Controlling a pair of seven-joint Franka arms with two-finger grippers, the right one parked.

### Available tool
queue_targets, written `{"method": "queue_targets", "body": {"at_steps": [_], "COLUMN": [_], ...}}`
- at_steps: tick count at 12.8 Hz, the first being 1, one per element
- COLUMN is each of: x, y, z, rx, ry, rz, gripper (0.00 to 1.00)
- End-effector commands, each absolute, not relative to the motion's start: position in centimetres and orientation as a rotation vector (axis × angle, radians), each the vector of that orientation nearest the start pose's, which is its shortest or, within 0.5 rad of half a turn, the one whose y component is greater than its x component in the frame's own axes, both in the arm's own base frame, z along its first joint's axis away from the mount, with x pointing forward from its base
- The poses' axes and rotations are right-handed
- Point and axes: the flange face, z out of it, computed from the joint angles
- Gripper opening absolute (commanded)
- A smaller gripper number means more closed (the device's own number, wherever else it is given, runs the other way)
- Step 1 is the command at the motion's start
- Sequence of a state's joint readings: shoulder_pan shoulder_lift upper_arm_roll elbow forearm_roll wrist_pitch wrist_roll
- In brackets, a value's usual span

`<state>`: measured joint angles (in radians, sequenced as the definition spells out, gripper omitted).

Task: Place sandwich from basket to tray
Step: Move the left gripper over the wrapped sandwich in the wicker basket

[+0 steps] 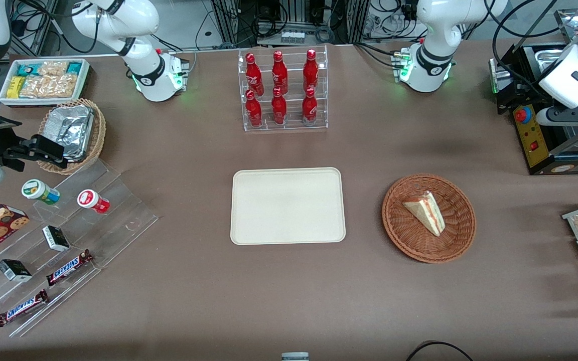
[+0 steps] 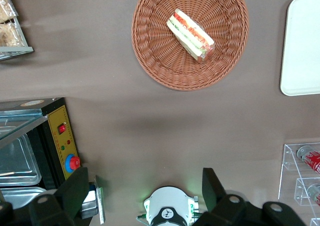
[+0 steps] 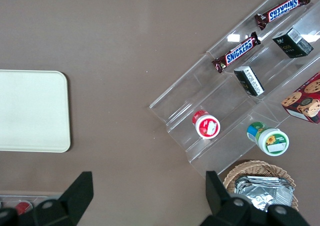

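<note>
The brown table (image 1: 289, 301) carries the cream tray (image 1: 287, 205), bare, with the round reddish-brown wicker basket (image 1: 428, 217) beside it toward the working arm's end. The sandwich (image 1: 425, 210) lies in the basket, its red and green filling stripe showing. The left gripper (image 2: 142, 191) hangs high above the table, well apart from the basket, near the control box with the red button (image 2: 74, 162). Its fingers (image 2: 75, 188) stand spread wide and seemingly hold nothing, the sandwich untouched.
</note>
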<state>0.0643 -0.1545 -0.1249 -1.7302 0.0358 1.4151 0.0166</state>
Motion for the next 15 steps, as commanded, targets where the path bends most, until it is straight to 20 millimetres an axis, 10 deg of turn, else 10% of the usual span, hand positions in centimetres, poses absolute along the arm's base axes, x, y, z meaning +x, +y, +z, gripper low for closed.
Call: {"method": "queue_targets", "body": {"at_steps": [1, 7, 15], "x": [49.1, 52.9, 61.1], "y": [-3.3, -2.8, -3.1], "z": [62.3, 57.7, 43.2], "rx": [-3.093, -3.081, -3.010], "ry": [0.100, -0.026, -0.756], "rz": [0.243, 0.276, 0.197], "gripper": [1.00, 1.00, 1.00]}}
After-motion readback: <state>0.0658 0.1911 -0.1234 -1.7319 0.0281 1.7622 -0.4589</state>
